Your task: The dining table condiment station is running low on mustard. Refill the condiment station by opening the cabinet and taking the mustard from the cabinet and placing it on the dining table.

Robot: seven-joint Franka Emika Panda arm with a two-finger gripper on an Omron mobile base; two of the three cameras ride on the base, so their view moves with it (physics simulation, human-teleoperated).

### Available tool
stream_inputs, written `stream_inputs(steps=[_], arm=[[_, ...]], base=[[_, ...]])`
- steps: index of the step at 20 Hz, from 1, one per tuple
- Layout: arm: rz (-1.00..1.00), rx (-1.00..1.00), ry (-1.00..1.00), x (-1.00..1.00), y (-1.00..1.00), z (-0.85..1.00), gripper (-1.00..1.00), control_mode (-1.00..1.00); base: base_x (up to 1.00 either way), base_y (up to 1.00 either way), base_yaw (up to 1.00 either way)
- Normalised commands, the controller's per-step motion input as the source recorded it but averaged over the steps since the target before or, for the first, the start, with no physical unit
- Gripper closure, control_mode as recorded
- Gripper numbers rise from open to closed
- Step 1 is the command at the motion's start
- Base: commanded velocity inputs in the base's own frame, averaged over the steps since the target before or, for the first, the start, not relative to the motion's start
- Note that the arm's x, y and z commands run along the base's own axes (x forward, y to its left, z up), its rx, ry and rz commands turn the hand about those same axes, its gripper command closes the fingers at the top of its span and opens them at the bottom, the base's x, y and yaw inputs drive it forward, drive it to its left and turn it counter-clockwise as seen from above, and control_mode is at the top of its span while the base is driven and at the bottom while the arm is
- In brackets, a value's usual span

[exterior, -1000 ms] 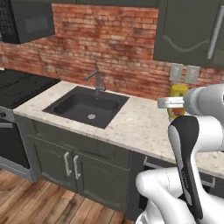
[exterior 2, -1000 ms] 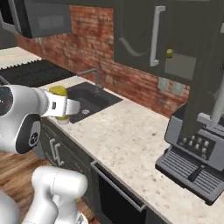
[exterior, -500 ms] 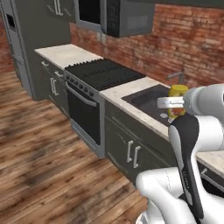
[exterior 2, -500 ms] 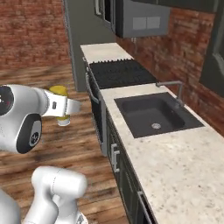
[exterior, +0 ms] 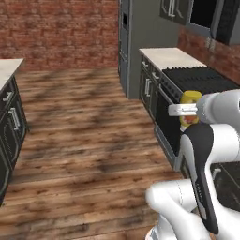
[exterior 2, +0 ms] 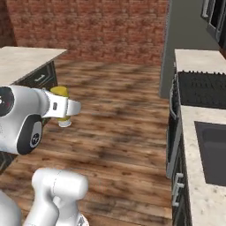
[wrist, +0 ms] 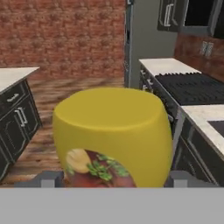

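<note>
Between the gripper's [wrist: 112, 183] wide-spread fingers sits the small yellow squeeze mustard bottle [wrist: 114, 135], pinched across its rounded body (likely light, slick plastic), probably needing gentle, steady pressure.

Mustard [exterior 2: 61, 93] in pincer [exterior 2: 64, 108] above floor [exterior 2: 119, 132]

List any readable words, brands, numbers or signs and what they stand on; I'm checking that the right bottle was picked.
None can be read.
The mustard, held in the gripper, has a label showing only a picture, no legible lettering.
The oven shows no readable markings.
</note>
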Motion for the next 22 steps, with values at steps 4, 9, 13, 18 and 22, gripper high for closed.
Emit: stream_inputs(steps=[4,9,13,18,22], arm=[[0.0,0.0,0.0,0.0,0.0,0.0,1.0,1.0],[0.0,0.0,0.0,0.0,0.0,0.0,1.0,1.0],[0.0,0.0,0.0,0.0,0.0,0.0,1.0,1.0],[0.0,0.0,0.0,0.0,0.0,0.0,1.0,1.0],[0.0,0.0,0.0,0.0,0.0,0.0,1.0,1.0]], base=[[0.31,0.51,0.72],[0.42,0.49,0.69],[0.46,0.61,0.63],[0.62,0.75,0.55],[0.88,0.74,0.47]])
